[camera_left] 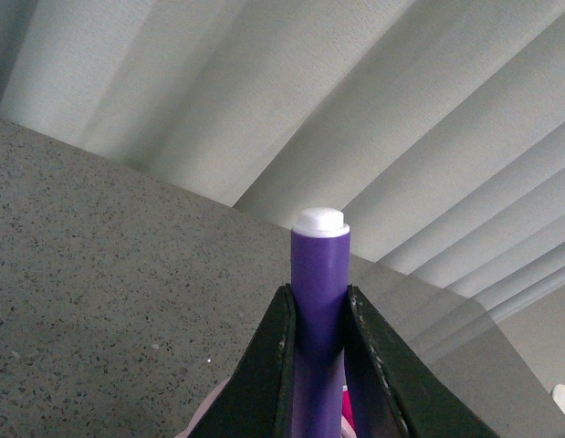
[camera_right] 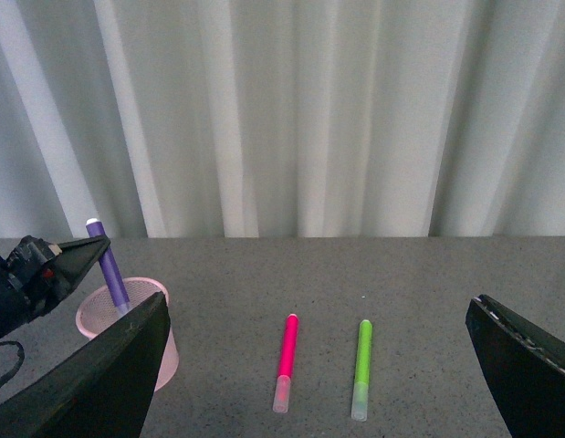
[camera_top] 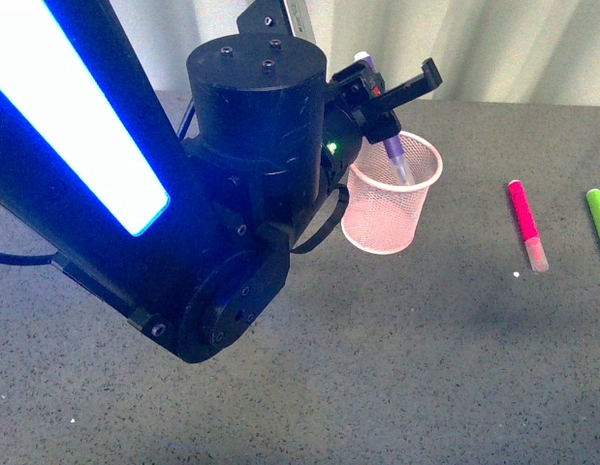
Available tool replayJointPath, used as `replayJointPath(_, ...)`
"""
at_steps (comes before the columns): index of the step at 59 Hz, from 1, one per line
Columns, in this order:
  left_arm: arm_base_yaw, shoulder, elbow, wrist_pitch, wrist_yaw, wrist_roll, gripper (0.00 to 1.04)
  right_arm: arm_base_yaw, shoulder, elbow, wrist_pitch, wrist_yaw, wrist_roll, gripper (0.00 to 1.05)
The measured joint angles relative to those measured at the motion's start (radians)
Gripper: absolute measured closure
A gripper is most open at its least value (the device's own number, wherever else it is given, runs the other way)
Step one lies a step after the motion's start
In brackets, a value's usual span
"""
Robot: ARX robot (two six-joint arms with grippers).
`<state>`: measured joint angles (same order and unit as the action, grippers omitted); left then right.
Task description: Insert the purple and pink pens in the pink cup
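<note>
Grey tabletop [camera_top: 426, 368]: left gripper [camera_top: 382, 107] clamps the purple pen [camera_top: 394, 150], tip dipping into the pink cup [camera_top: 392, 218]; pink pen [camera_top: 525, 221] lies flat to its right; right gripper [camera_right: 319, 306] gapes wide, empty.

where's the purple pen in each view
front view: purple pen upper centre, lower end in the pink cup
left wrist view: bottom centre, clamped by the left tool
right wrist view: left side, rising from the pink cup
shared landmark: the cup, front and right wrist

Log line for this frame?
left tool: shut on purple pen | purple pen: tilted, lower end in pink cup | pink pen: lying on table | right tool: open, empty
</note>
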<state>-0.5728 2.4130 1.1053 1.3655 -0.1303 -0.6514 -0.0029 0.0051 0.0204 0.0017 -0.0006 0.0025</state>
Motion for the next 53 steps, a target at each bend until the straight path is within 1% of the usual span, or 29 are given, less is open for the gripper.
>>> replayJointPath(4,0.0,0.0,0.0,-0.006,0.002,0.001,0.72,0.0,0.0,0.0,0.0,0.0,0.0,0.07)
replayJointPath(6,0.0,0.0,0.0,-0.008,0.003,0.002,0.65,0.0,0.0,0.0,0.0,0.0,0.0,0.07)
replayJointPath(9,0.0,0.0,0.0,-0.011,0.003,0.003,0.58,0.0,0.0,0.0,0.0,0.0,0.0,0.07)
replayJointPath(11,0.0,0.0,0.0,-0.011,0.003,0.003,0.51,0.0,0.0,0.0,0.0,0.0,0.0,0.07)
replayJointPath(16,0.001,0.0,0.0,-0.013,0.003,0.005,0.38,0.0,0.0,0.0,0.0,0.0,0.0,0.07)
replayJointPath(19,0.002,0.0,0.0,-0.013,0.003,0.01,0.24,0.0,0.0,0.0,0.0,0.0,0.0,0.07)
replayJointPath(22,0.003,0.0,0.0,-0.013,0.003,0.015,0.13,0.0,0.0,0.0,0.0,0.0,0.0,0.07)
replayJointPath(25,0.003,0.0,0.0,-0.013,0.003,0.017,0.06,0.0,0.0,0.0,0.0,0.0,0.0,0.07)
replayJointPath(26,0.003,0.0,0.0,-0.013,0.003,0.02,0.05,0.0,0.0,0.0,0.0,0.0,0.0,0.07)
replayJointPath(30,0.004,-0.002,-0.001,-0.013,0.004,0.021,0.07,0.0,0.0,0.0,0.0,0.0,0.0,0.07)
replayJointPath(37,0.017,-0.025,-0.013,-0.02,0.015,0.028,0.07,0.0,0.0,0.0,0.0,0.0,0.0,0.07)
replayJointPath(43,0.039,-0.061,-0.022,-0.06,0.027,0.043,0.07,0.0,0.0,0.0,0.0,0.0,0.0,0.07)
replayJointPath(53,0.106,-0.159,-0.071,-0.217,0.123,0.1,0.07,0.0,0.0,0.0,0.0,0.0,0.0,0.07)
